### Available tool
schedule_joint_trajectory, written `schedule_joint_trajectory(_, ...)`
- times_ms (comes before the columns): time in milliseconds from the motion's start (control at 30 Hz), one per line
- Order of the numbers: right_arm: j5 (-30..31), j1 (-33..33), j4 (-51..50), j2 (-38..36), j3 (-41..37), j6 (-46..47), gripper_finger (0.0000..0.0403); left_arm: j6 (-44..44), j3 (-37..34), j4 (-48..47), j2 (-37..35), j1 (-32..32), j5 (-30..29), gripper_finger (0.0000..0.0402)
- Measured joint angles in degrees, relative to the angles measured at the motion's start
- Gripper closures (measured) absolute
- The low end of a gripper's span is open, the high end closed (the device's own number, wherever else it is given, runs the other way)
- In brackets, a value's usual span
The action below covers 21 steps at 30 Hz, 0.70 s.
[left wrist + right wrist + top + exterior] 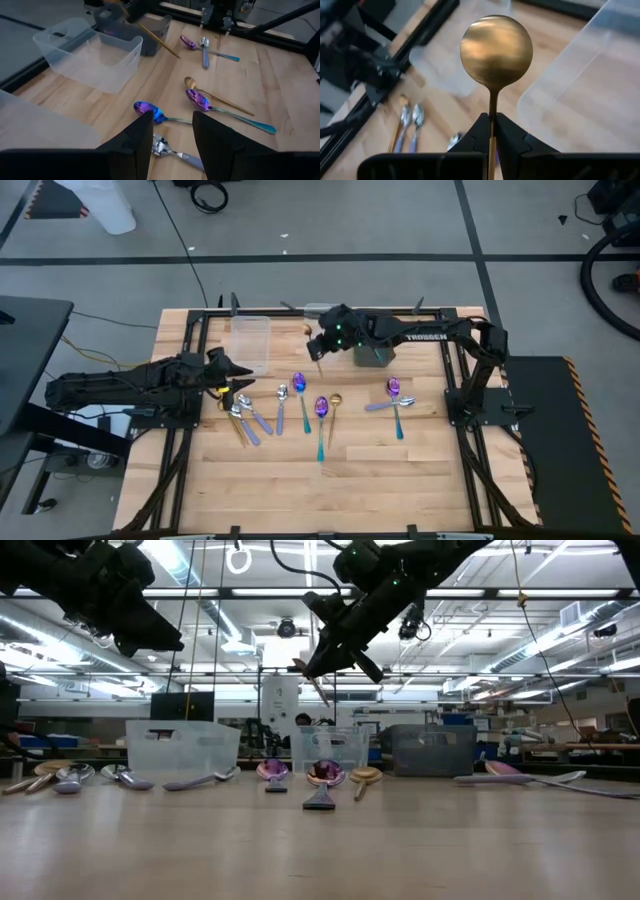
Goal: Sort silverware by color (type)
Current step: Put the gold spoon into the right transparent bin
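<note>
My right gripper (320, 343) is shut on a gold spoon (496, 47) and holds it in the air over the far middle of the table, above a clear bin (330, 748). My left gripper (172, 131) hangs open above the table's left part, with nothing between its fingers. Lying flat on the wood are purple-blue spoons (298, 386) (321, 408) (393, 387), a gold spoon (335, 402), a silver spoon (403, 403) crossing the right-hand purple one, and a cluster of silver and gold spoons (243, 412) below my left gripper. My right gripper pinches the gold spoon's handle (493, 107) between its two fingers, a short way behind the bowl. The round bowl (496, 47) sticks out ahead of the fingertips. The handle's free end (172, 54) slants down behind them. The spoon is lifted clear of everything.
Another clear bin (250, 342) stands at the far left and a dark bin (372, 356) at the far middle, right of my right gripper. The table's near half (330, 490) is bare wood. Black frame rails (185, 430) run along the table's sides.
</note>
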Motion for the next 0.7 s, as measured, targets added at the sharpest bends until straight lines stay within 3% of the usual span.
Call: schedule_joint_trajectory(700,-9.8,-10.9,6.4,0.1,0.0,-13.7,0.038,-3.4,0.0,-1.3,0.0,0.0,-0.1,0.0255)
